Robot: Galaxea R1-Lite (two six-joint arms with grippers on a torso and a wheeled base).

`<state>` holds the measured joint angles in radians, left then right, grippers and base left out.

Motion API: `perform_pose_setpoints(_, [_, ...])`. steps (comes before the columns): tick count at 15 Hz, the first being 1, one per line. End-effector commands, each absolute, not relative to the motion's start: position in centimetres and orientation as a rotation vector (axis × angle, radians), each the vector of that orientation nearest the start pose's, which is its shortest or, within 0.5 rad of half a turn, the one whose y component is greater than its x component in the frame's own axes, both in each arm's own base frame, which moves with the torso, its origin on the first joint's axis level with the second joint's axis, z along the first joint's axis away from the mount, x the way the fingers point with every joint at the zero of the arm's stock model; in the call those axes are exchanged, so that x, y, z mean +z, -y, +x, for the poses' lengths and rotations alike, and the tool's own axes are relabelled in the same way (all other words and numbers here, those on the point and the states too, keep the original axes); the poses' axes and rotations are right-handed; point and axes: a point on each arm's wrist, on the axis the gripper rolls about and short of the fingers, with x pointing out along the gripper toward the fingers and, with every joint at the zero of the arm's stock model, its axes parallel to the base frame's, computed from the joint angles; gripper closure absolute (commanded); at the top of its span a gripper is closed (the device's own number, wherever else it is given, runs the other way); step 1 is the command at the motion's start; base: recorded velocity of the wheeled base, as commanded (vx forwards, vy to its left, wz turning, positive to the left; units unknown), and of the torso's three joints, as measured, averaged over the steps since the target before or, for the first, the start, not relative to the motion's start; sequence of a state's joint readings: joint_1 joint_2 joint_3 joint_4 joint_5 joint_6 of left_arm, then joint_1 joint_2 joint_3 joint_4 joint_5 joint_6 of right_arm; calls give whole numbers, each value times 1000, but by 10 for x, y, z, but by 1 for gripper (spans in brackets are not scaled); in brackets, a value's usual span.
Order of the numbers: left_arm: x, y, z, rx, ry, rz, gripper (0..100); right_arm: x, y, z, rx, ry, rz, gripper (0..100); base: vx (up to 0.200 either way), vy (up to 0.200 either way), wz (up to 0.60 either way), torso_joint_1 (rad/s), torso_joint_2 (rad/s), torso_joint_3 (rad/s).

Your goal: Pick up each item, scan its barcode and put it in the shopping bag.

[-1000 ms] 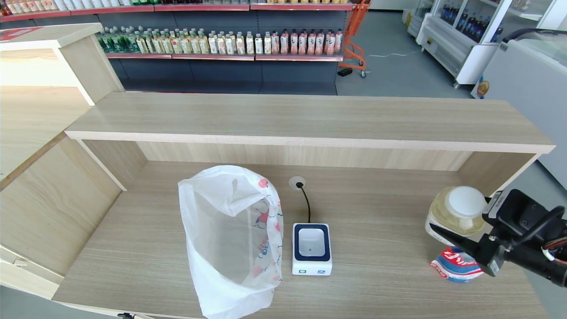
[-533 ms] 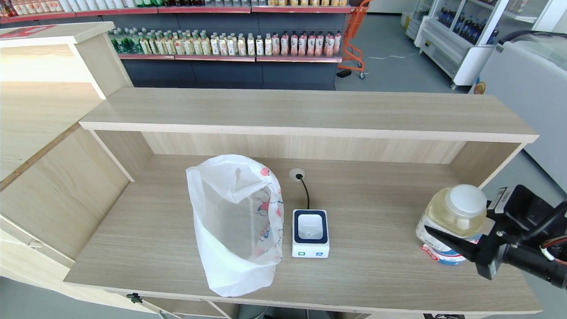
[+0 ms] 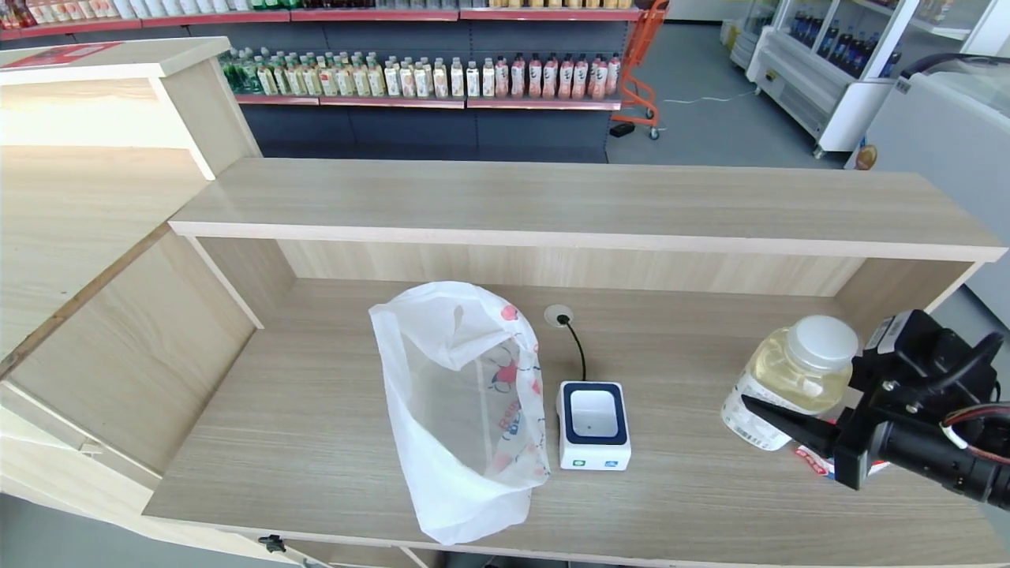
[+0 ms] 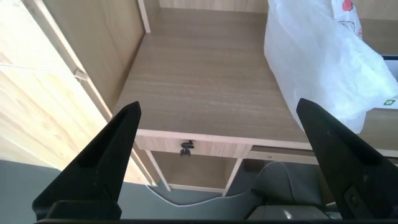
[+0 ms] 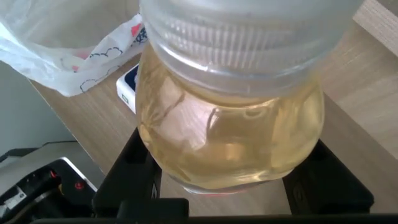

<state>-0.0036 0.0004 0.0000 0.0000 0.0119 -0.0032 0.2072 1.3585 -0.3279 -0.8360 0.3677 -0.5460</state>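
Observation:
A clear jar (image 3: 791, 371) of pale yellow contents with a white lid hangs tilted above the right end of the wooden counter (image 3: 316, 426). My right gripper (image 3: 789, 410) is shut on the jar (image 5: 230, 124), its black fingers (image 5: 134, 180) on either side. The white scanner (image 3: 593, 426) with a dark blue window sits mid-counter, with the scanner (image 5: 127, 87) left of the jar. A white plastic shopping bag (image 3: 465, 410) stands open just left of it. My left gripper (image 4: 217, 124) is open with nothing in it, over the counter's front edge, left of the bag (image 4: 323, 62).
A red and blue packet (image 3: 813, 461) lies on the counter under the right arm. A raised shelf (image 3: 584, 205) walls the counter's back, with wooden side panels (image 3: 126, 355). The scanner's black cable (image 3: 576, 343) runs to a hole at the back.
The head camera has shifted. The right gripper has carried the jar left toward the scanner and away from the packet, and the jar now tilts more.

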Motion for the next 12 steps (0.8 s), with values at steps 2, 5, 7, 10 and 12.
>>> perform_pose_setpoints(2, [75,0,-23,9,0,0,0,146,-53,211,640,-46,-514,100,0,200,0,5,2,2])
perform_pose_setpoints(5, [75,0,-23,9,0,-2,0,128,-54,240,655,-9,-516,100,0,0,0,0,0,0])
perform_pose_setpoints(7, [75,0,-23,9,0,-2,0,118,-56,251,679,9,-516,100,0,0,0,0,0,0])
perform_pose_setpoints(10, [75,0,-23,9,0,-2,0,102,-59,257,762,13,-575,100,0,0,0,0,0,0])
perform_pose_setpoints(12, [75,0,-23,9,0,-2,0,92,-61,261,834,31,-625,100,0,0,0,0,0,0])
